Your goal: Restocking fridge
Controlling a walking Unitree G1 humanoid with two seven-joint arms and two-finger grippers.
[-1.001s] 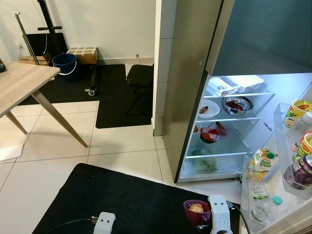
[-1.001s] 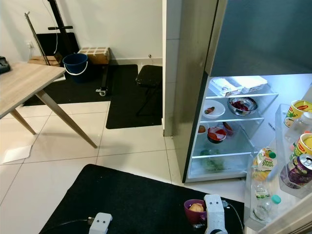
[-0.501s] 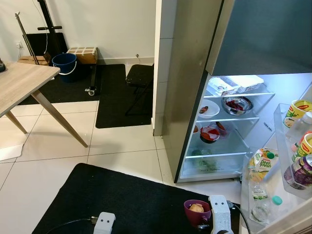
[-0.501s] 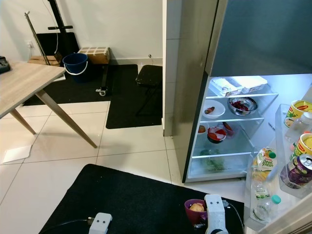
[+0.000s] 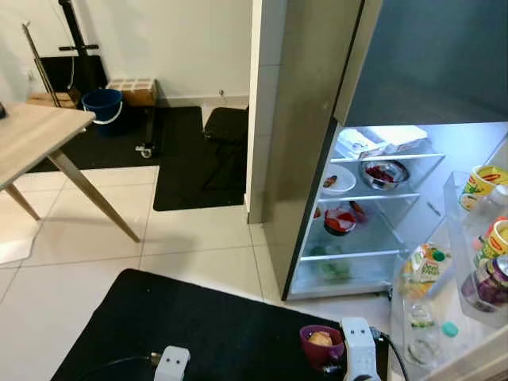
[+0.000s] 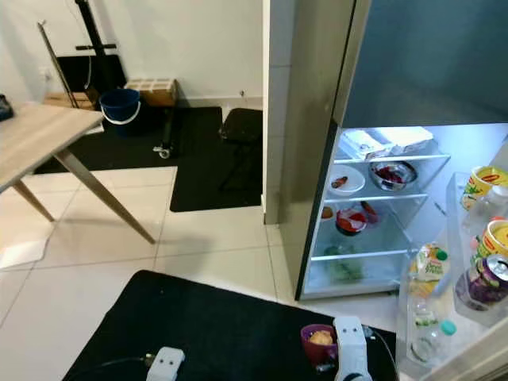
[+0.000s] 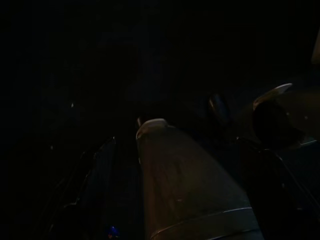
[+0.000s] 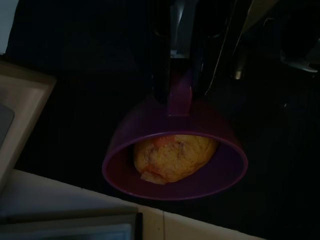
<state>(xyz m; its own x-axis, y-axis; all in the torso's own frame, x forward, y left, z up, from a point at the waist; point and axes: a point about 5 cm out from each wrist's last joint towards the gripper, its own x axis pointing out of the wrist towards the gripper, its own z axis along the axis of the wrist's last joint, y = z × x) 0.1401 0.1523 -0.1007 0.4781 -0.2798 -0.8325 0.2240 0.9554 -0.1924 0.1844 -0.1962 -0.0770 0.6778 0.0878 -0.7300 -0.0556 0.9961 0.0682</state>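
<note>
A purple bowl [image 5: 320, 345] with a yellowish piece of food [image 8: 172, 156] in it hangs low at the bottom right, over the black mat [image 5: 198, 325]. My right gripper [image 8: 181, 92] is shut on the bowl's [image 8: 175, 155] handle. The fridge [image 5: 317, 119] stands open ahead on the right, its lit shelves holding plates [image 5: 340, 179] and bowls [image 5: 385, 171]. The door rack [image 5: 468, 262] carries cans, a juice carton [image 5: 423, 266] and bottles. My left arm [image 5: 171, 365] hangs idle at the bottom left; the left wrist view is very dark.
A wooden table [image 5: 32, 139] stands at the left on the white tile floor. A blue bucket [image 5: 103, 105], a box and a black stool [image 5: 226, 127] are at the back by the wall. The open fridge door is close on my right.
The whole picture has shifted slightly and blurred, so the camera has moved. The bowl stays in my right gripper at the same spot.
</note>
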